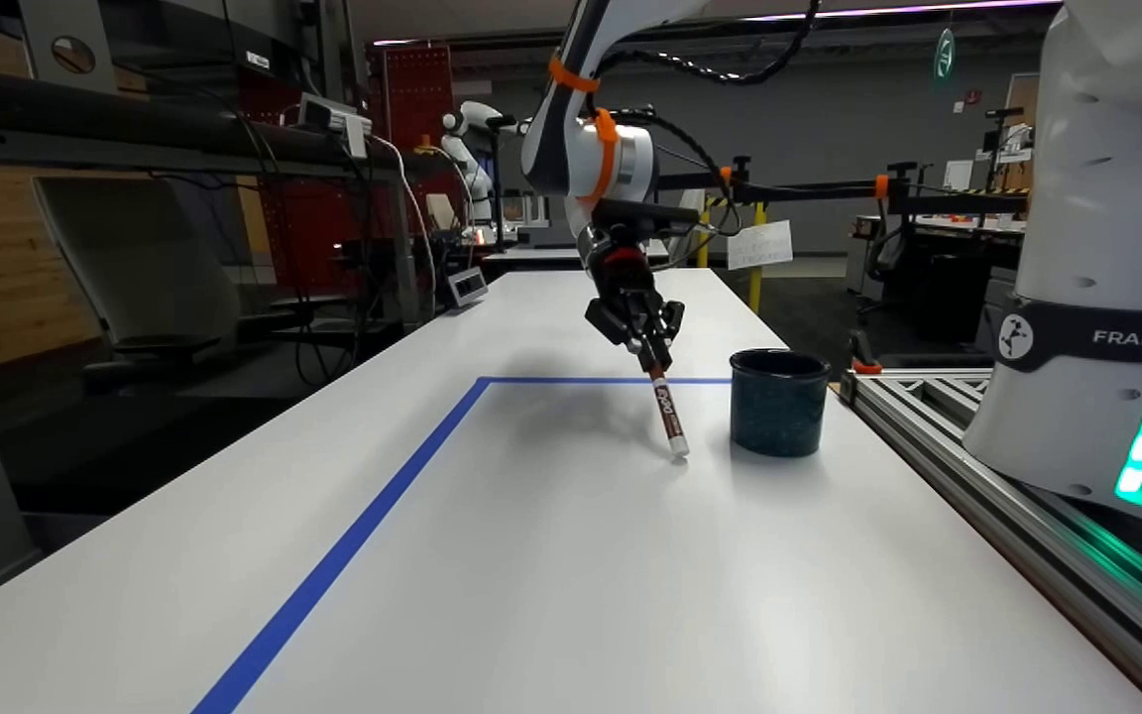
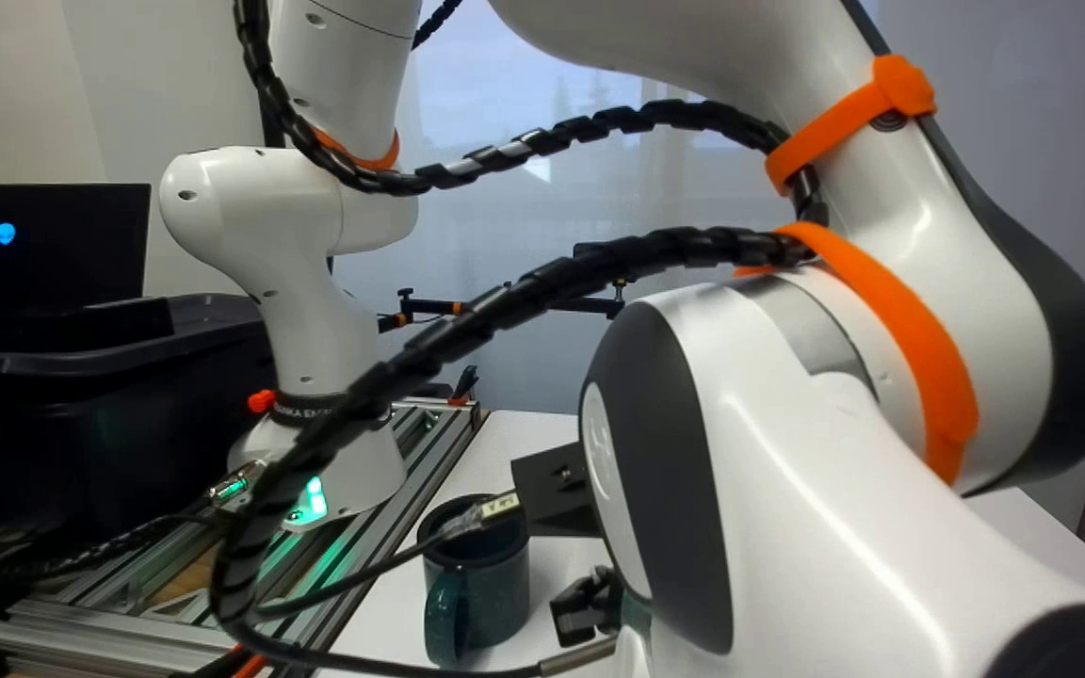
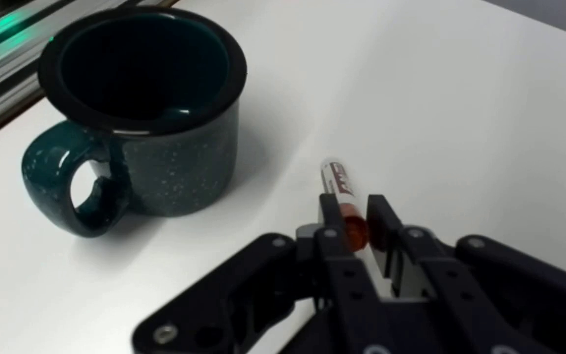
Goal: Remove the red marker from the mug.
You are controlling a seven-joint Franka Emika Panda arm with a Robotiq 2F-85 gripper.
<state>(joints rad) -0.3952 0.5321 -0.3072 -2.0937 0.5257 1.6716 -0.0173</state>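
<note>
The mug (image 1: 779,409) is dark teal and stands upright on the white table; it also shows in an exterior view (image 2: 491,593) and in the wrist view (image 3: 180,169). Its visible inside is dark and no marker sticks out of it. My gripper (image 1: 652,359) is shut on the red marker (image 1: 669,415) by its red-brown end, as the wrist view (image 3: 339,181) also shows. The marker slants down beside the mug, apart from it, with its white end just above or touching the table; I cannot tell which. In an exterior view the arm hides the marker and most of the gripper.
Blue tape (image 1: 373,516) marks lines on the white table (image 1: 551,595). The robot base (image 1: 1096,397) and a metal rail (image 1: 987,526) border the table on the mug's side. A black cable (image 2: 505,301) loops along the arm.
</note>
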